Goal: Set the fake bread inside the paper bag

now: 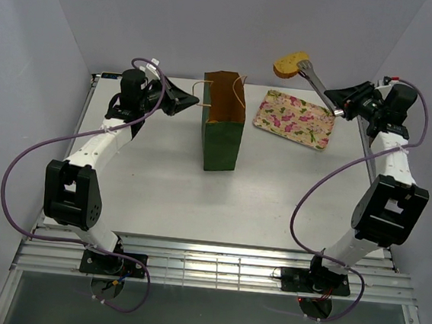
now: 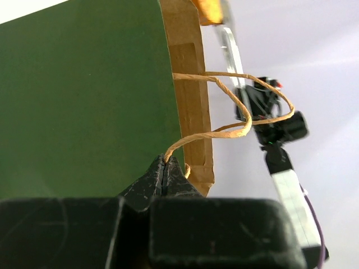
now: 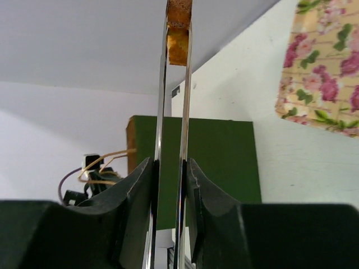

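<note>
The dark green paper bag stands upright and open at the table's middle back; it also shows in the left wrist view and the right wrist view. My left gripper is shut on one tan loop handle at the bag's left rim. My right gripper is shut on metal tongs. The tongs pinch one golden-brown bread piece, held in the air to the right of the bag's mouth. No other bread pieces show.
A flat floral-patterned tray lies on the table to the right of the bag, under the tongs. White walls close in the table at the back and on both sides.
</note>
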Robot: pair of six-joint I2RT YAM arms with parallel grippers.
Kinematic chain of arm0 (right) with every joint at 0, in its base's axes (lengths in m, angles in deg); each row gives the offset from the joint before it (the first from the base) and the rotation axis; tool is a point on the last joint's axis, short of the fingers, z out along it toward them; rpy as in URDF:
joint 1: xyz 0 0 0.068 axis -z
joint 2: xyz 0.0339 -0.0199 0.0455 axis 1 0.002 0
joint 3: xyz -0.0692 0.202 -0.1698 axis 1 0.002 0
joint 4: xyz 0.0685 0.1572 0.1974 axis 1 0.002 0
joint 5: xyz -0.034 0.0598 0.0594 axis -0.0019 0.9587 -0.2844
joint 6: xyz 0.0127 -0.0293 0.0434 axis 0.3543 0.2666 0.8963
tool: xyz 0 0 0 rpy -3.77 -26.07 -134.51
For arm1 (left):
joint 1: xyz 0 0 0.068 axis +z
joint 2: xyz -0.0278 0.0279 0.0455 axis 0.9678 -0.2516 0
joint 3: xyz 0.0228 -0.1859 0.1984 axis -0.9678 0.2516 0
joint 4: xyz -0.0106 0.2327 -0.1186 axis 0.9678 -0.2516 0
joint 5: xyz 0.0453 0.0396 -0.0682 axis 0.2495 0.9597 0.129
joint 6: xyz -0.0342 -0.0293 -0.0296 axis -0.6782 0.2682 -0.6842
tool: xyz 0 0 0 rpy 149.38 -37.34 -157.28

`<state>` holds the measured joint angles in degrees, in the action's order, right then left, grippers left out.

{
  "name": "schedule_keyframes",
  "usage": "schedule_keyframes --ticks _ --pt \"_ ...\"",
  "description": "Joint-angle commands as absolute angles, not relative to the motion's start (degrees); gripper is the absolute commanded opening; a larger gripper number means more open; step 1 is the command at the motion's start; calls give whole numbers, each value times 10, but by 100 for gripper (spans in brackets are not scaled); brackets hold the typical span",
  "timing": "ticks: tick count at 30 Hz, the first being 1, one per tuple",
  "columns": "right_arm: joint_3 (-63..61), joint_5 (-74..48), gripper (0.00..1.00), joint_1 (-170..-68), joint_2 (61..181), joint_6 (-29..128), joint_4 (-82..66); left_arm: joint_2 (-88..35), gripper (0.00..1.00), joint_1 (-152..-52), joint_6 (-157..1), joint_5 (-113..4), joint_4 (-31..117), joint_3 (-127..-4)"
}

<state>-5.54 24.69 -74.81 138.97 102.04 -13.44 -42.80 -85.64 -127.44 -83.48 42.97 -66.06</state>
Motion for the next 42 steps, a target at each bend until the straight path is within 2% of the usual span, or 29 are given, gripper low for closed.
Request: schedule_keyframes --ticks 1,10,19,27,34,42 --pt "-103 257 17 -770 1309 1009 -82 -411 0 -854 -1282 -846 450 -651" --pt "-244 235 16 -891 1203 940 105 -392 0 -854 -1290 -843 467 -625" --pt "-226 182 17 -981 1126 899 196 -366 0 -854 -1289 -833 467 -608" --pt "-238 79 17 -1032 1119 835 331 -356 0 -854 -1288 -833 460 -603" --pt "-273 1 17 -1076 1146 802 390 -357 0 -854 -1288 -837 461 -603" --pt "-307 -35 26 -1101 1181 788 409 -358 0 -854 -1288 -840 461 -613"
